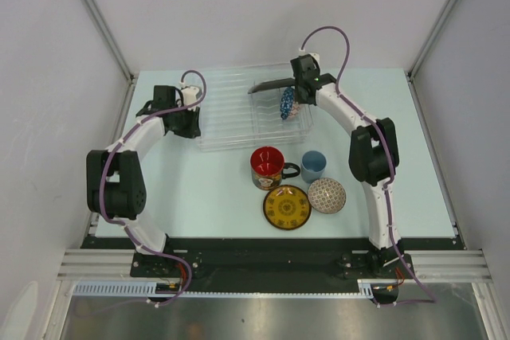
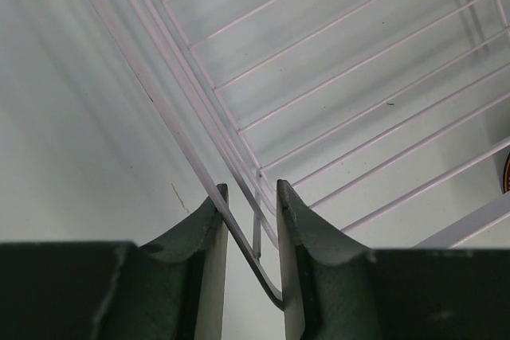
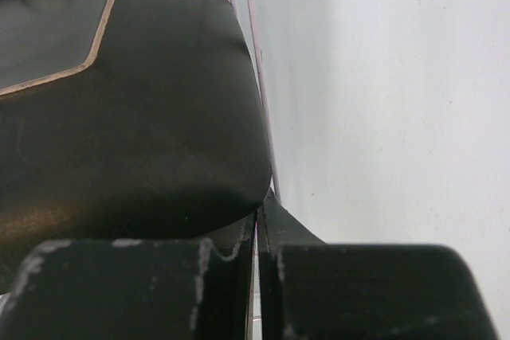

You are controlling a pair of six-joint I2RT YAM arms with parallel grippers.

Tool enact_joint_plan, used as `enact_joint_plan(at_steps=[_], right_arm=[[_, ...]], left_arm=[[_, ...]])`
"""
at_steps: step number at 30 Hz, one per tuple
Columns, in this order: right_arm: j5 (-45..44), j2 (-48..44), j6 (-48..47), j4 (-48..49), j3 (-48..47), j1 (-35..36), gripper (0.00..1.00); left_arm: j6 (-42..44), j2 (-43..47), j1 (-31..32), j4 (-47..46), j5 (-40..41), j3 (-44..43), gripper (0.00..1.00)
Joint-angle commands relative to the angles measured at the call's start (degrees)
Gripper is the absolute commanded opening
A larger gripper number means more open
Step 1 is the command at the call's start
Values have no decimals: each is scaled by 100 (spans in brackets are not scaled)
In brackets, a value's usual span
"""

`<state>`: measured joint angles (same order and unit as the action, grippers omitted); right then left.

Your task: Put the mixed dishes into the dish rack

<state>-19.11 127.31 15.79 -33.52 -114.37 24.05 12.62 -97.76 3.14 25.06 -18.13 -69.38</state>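
Note:
The clear dish rack (image 1: 231, 113) lies at the back middle of the table. My left gripper (image 1: 190, 119) is at its left end; in the left wrist view the fingers (image 2: 249, 189) are closed to a narrow gap on the rack's corner rim wire (image 2: 239, 232). My right gripper (image 1: 298, 85) is shut on the edge of the black square plate (image 1: 271, 84) and holds it over the rack's right part; the plate fills the left half of the right wrist view (image 3: 135, 101) above the fingers (image 3: 261, 212). A blue-white patterned dish (image 1: 287, 103) stands on edge in the rack under the plate.
In front of the rack stand the red mug with black handle (image 1: 268, 166), the small light-blue cup (image 1: 313, 166), the yellow patterned saucer (image 1: 287, 207) and a patterned bowl (image 1: 327, 195). White walls close in the table on three sides.

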Motion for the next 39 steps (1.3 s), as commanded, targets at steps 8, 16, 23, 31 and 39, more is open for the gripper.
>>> enact_joint_plan(at_steps=[8,16,23,31,39], right_arm=[[145,-776,310,310,1088,29,0],[242,-1384,653,899,2155,99,0],[92,-1367,1180,1435,2568,284,0],[-75,-1111,1585,1699,2568,311,0],[-207,-1147,1901,2279,2533,223,0]], left_arm=[[1216,72,205,1010,-1289,57,30],[1181,72,205,1018,-1246,-13,30],[1207,81,196,1063,-1263,-14,30],[1357,125,205,1194,-1281,-49,30],[1515,169,205,1361,-1386,-58,29]])
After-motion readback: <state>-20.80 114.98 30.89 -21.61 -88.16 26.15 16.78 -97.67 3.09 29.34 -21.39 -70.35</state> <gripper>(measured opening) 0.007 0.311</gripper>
